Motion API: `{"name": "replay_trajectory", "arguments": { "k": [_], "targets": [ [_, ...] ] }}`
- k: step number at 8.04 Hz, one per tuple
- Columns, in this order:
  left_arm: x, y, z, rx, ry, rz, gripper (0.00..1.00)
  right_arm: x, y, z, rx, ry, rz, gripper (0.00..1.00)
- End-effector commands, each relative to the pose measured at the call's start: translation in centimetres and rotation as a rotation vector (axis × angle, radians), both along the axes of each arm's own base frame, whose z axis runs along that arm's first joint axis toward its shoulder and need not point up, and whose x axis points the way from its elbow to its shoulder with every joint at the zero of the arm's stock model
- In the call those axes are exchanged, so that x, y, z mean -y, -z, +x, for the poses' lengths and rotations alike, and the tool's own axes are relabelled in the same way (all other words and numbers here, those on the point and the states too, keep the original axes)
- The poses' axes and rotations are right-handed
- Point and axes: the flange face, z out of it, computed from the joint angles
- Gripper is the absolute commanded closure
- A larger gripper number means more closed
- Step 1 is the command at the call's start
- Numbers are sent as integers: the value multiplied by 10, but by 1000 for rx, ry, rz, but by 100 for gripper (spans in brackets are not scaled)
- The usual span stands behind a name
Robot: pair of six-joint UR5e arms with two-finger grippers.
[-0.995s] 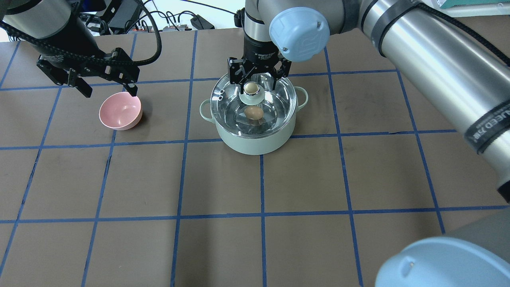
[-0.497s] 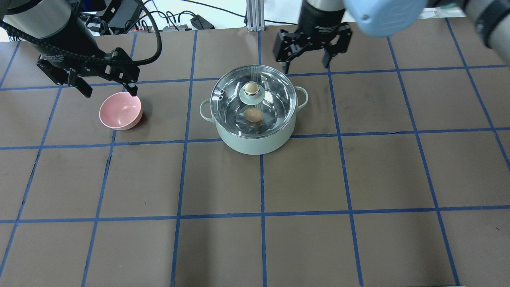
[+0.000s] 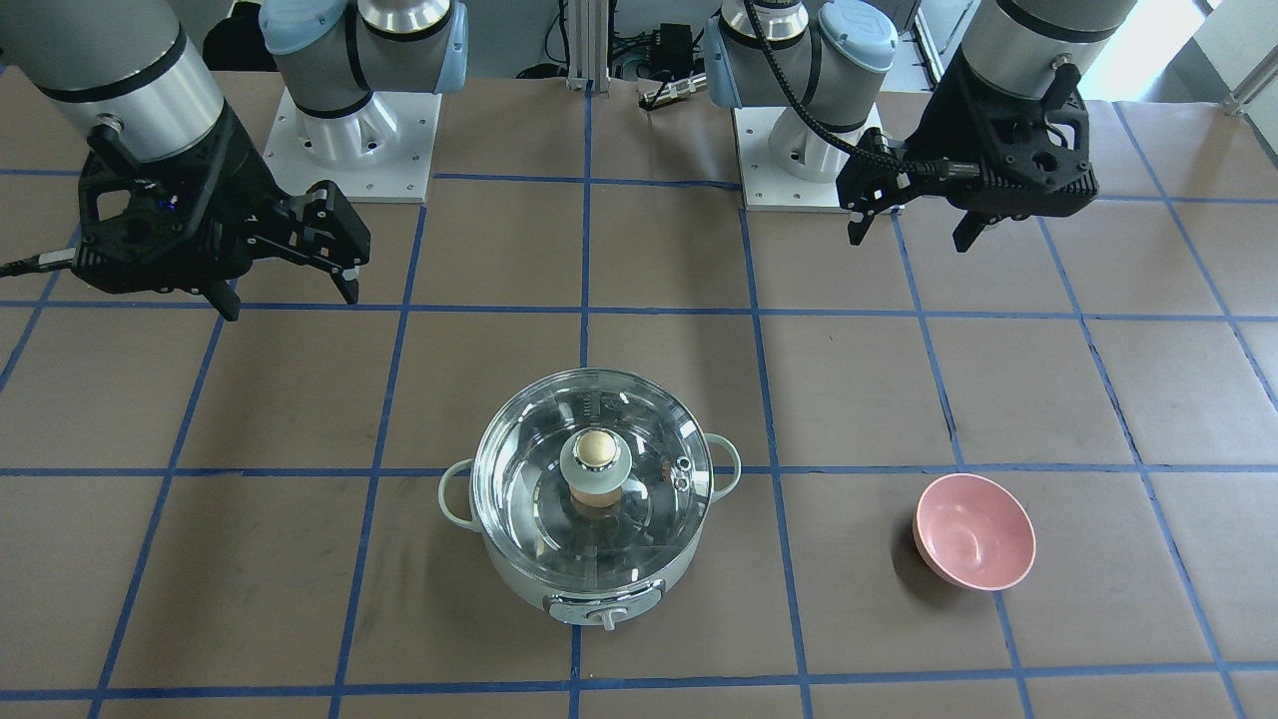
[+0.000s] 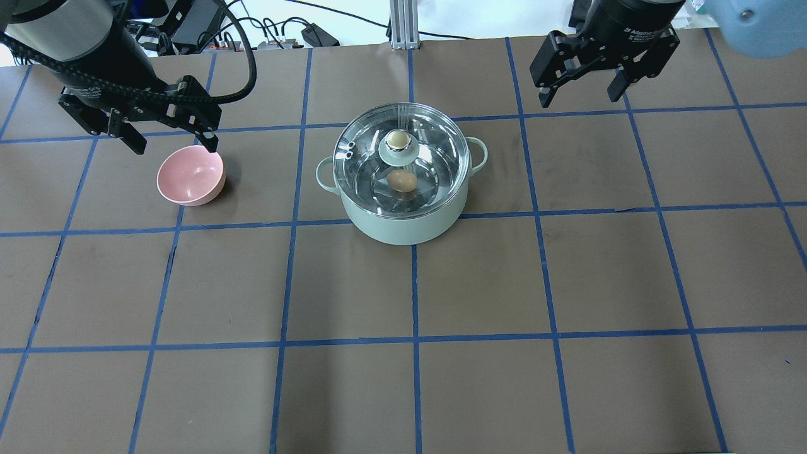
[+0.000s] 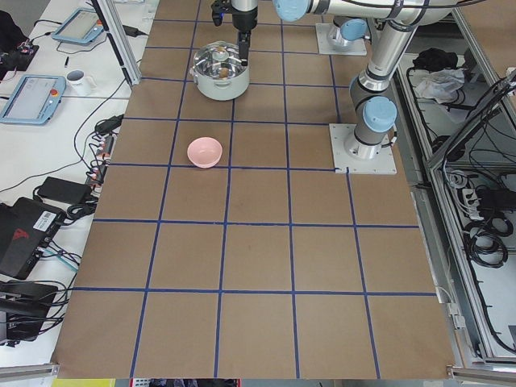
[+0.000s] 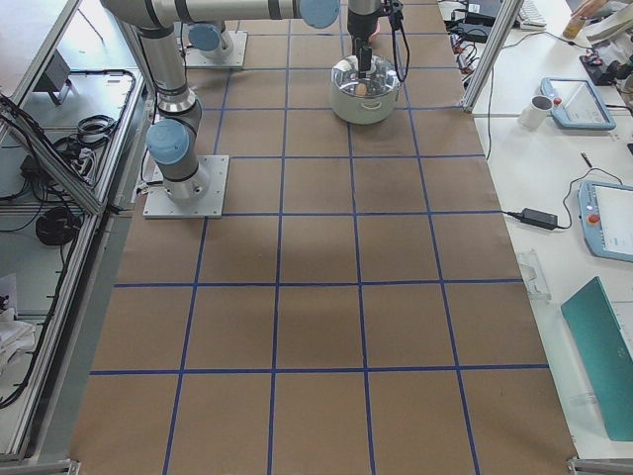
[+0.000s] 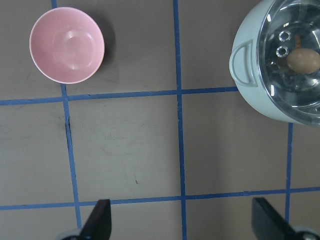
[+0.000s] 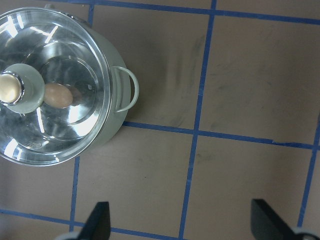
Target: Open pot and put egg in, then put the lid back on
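Observation:
The mint-green pot (image 4: 403,221) stands mid-table with the clear glass lid (image 4: 441,151) seated on it. The tan egg (image 4: 401,181) lies inside and shows through the glass below the beige knob (image 4: 398,139). My right gripper (image 4: 579,98) is open and empty, up and away at the far right of the pot. My left gripper (image 4: 175,145) is open and empty, hovering just behind the pink bowl (image 4: 190,175). The right wrist view shows the lidded pot (image 8: 120,117) with the egg (image 8: 57,95). The left wrist view shows the pot (image 7: 250,95) and the bowl (image 7: 66,44).
The pink bowl (image 3: 973,531) sits empty to the pot's left, about one grid square away. The brown table (image 4: 479,284) has blue tape grid lines. Cables and an aluminium post lie along the far edge (image 4: 398,25).
My right gripper has left the lid's knob, risen and moved off to the far right, staying open. The lid stays on the pot. The left arm has not moved.

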Motion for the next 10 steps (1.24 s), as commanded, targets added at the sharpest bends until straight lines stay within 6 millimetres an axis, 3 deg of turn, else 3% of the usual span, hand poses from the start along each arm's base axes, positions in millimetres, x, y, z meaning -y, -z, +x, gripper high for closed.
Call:
{"name": "replay_trajectory", "arguments": {
  "k": [1, 3, 10],
  "targets": [
    [0, 0, 0, -2, 0, 0, 0, -8, 5, -7, -12, 127, 27, 0],
    [0, 0, 0, 0, -1, 0, 0, -12, 14, -7, -3, 140, 64, 0],
    [0, 0, 0, 0, -1, 0, 0, -10, 18, -6, 7, 137, 67, 0]
  ]
}}
